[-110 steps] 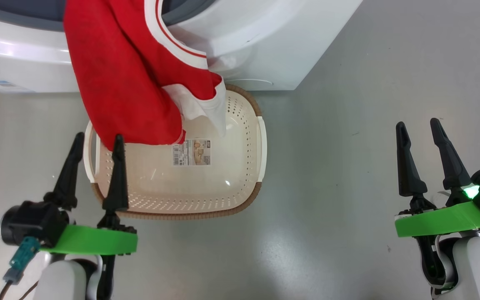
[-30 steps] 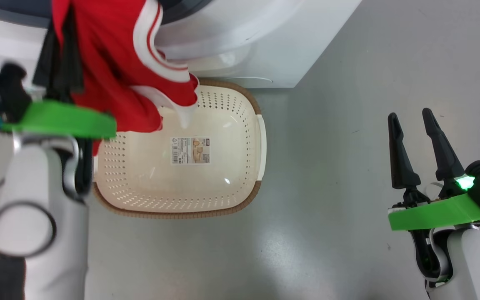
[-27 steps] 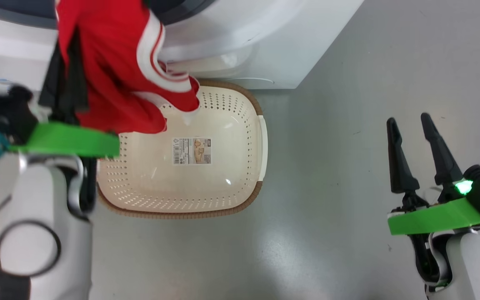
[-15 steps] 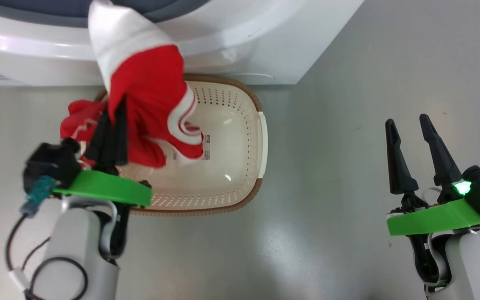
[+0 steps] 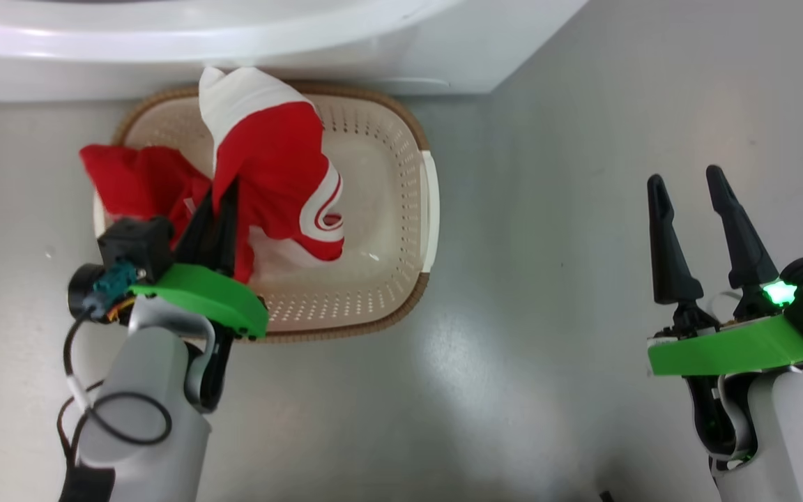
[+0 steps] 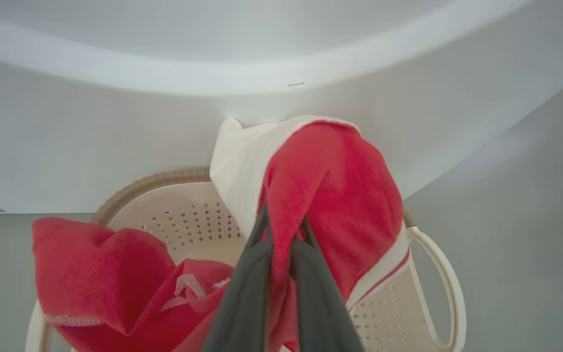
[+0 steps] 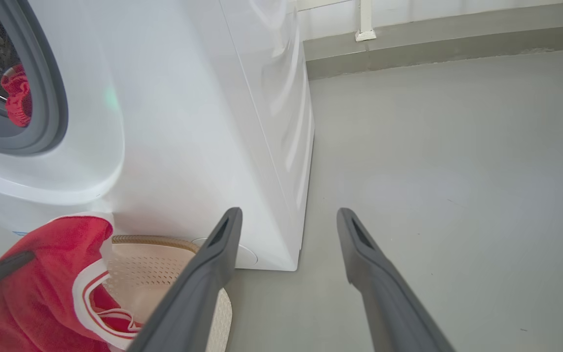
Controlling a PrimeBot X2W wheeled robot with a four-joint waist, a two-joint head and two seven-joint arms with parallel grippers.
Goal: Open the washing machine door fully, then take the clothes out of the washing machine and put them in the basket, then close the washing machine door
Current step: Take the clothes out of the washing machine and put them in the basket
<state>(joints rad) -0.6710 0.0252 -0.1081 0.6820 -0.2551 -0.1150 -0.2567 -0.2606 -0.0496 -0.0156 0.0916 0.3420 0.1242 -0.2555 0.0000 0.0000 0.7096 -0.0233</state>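
My left gripper (image 5: 224, 189) is shut on the clothes (image 5: 270, 159), a red garment with white trim, and holds it over the cream basket (image 5: 401, 132). In the left wrist view both fingers (image 6: 249, 274) pinch a red fold, and the rest of the clothes (image 6: 91, 274) sags into the basket (image 6: 184, 217). The white washing machine (image 5: 234, 42) stands right behind. Its grey ring (image 7: 47, 98) frames the drum, where a red scrap (image 7: 17, 95) shows. My right gripper (image 5: 684, 183) stands open and empty above the floor, far to the right. The washing machine door is out of view.
Grey floor (image 5: 548, 209) stretches between the basket and my right arm. The basket's back rim touches the machine's base. A wall skirting (image 7: 433, 39) runs behind the machine's right side. A black cable (image 5: 95, 418) loops beside my left forearm.
My left gripper has come down from the drum opening with the clothes and now holds them low over the basket. The head camera has tilted down. The right arm has barely moved.
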